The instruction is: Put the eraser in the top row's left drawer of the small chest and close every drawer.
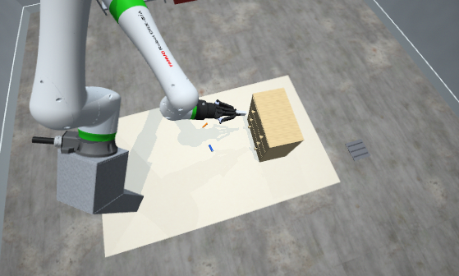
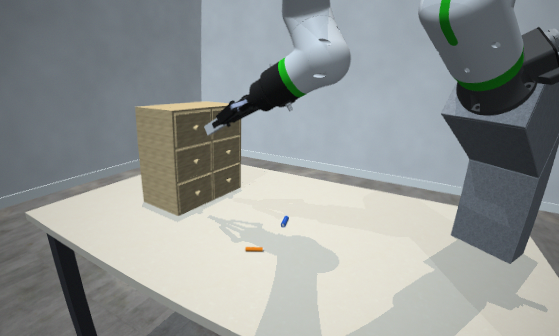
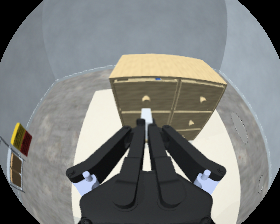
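Note:
The small chest (image 1: 277, 119) (image 2: 157, 155) (image 3: 161, 65) stands upright with its drawers looking pushed in or nearly so. The top-left drawer (image 2: 185, 137) (image 3: 128, 95) has a small pale knob. A bit of blue (image 3: 158, 78) shows in the narrow gap above that drawer's front in the wrist view; it may be part of the eraser, but I cannot tell. No eraser is plain to see on the table. My gripper (image 1: 244, 112) (image 2: 209, 130) (image 3: 146, 115) is shut and empty, its pale fingertips just in front of the top-left drawer; whether they touch it is unclear.
An orange stick (image 1: 204, 125) (image 2: 254, 249) and a blue cylinder (image 1: 211, 148) (image 2: 285, 221) lie apart on the table (image 1: 181, 222) (image 2: 131, 240), between the chest and the robot's base. The arm reaches in above the orange stick's side of the table.

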You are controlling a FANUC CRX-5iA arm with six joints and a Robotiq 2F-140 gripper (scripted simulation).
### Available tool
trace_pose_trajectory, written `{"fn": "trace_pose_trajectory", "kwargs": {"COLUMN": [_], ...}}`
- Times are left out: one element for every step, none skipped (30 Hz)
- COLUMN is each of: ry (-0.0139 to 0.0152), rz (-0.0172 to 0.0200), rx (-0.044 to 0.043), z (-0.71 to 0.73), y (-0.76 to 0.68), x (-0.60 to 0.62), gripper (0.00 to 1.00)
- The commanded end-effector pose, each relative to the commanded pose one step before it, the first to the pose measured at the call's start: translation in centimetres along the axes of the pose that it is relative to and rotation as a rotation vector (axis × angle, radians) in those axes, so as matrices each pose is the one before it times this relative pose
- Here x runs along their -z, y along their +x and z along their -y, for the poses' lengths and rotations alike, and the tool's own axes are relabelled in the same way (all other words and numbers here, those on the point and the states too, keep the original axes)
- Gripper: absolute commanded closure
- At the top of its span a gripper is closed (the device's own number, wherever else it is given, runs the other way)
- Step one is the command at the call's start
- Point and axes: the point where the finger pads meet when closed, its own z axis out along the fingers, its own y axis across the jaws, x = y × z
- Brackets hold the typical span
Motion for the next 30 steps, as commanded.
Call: {"fn": "trace_pose_trajectory", "kwargs": {"ry": [0.00009, 0.00000, 0.00000, 0.00000, 0.00000, 0.00000, 0.00000, 0.00000, 0.00000, 0.00000, 0.00000, 0.00000, 0.00000, 0.00000, 0.00000, 0.00000, 0.00000, 0.00000, 0.00000, 0.00000, 0.00000, 0.00000, 0.00000, 0.00000, 0.00000, 0.00000, 0.00000, 0.00000, 0.00003, 0.00007], "rz": [-0.00054, 0.00000, 0.00000, 0.00000, 0.00000, 0.00000, 0.00000, 0.00000, 0.00000, 0.00000, 0.00000, 0.00000, 0.00000, 0.00000, 0.00000, 0.00000, 0.00000, 0.00000, 0.00000, 0.00000, 0.00000, 0.00000, 0.00000, 0.00000, 0.00000, 0.00000, 0.00000, 0.00002, 0.00016, 0.00042], "rx": [0.00045, 0.00000, 0.00000, 0.00000, 0.00000, 0.00000, 0.00000, 0.00000, 0.00000, 0.00000, 0.00000, 0.00000, 0.00000, 0.00000, 0.00000, 0.00000, 0.00000, 0.00000, 0.00000, 0.00000, 0.00000, 0.00000, 0.00000, 0.00000, 0.00000, 0.00000, 0.00000, 0.00000, -0.00002, -0.00004], "z": [-0.017, 0.000, 0.000, 0.000, 0.000, 0.000, 0.000, 0.000, 0.000, 0.000, 0.000, 0.000, 0.000, 0.000, 0.000, 0.000, 0.000, 0.000, 0.000, 0.000, 0.000, 0.000, 0.000, 0.000, 0.000, 0.000, 0.000, 0.000, 0.001, 0.002], "y": [-0.692, -0.104, -0.061, -0.025, -0.004, -0.001, 0.000, 0.000, -0.008, -0.020, -0.035, -0.048, -0.061, -0.072, -0.078, -0.081, -0.079, -0.073, -0.064, -0.053, -0.041, -0.028, -0.017, 0.000, 0.000, -0.007, -0.001, 0.000, 0.000, 0.000], "x": [1.342, 0.180, 0.105, 0.044, 0.007, 0.009, 0.000, 0.000, 0.058, 0.140, 0.239, 0.338, 0.427, 0.497, 0.542, 0.558, 0.545, 0.507, 0.447, 0.370, 0.285, 0.197, 0.115, 0.000, 0.000, 0.048, 0.008, 0.000, 0.002, 0.005], "gripper": [1.00, 1.00, 1.00, 1.00, 1.00, 1.00, 1.00, 1.00, 1.00, 1.00, 1.00, 1.00, 1.00, 1.00, 1.00, 1.00, 1.00, 1.00, 1.00, 1.00, 1.00, 1.00, 1.00, 1.00, 1.00, 1.00, 1.00, 1.00, 1.00, 1.00]}}
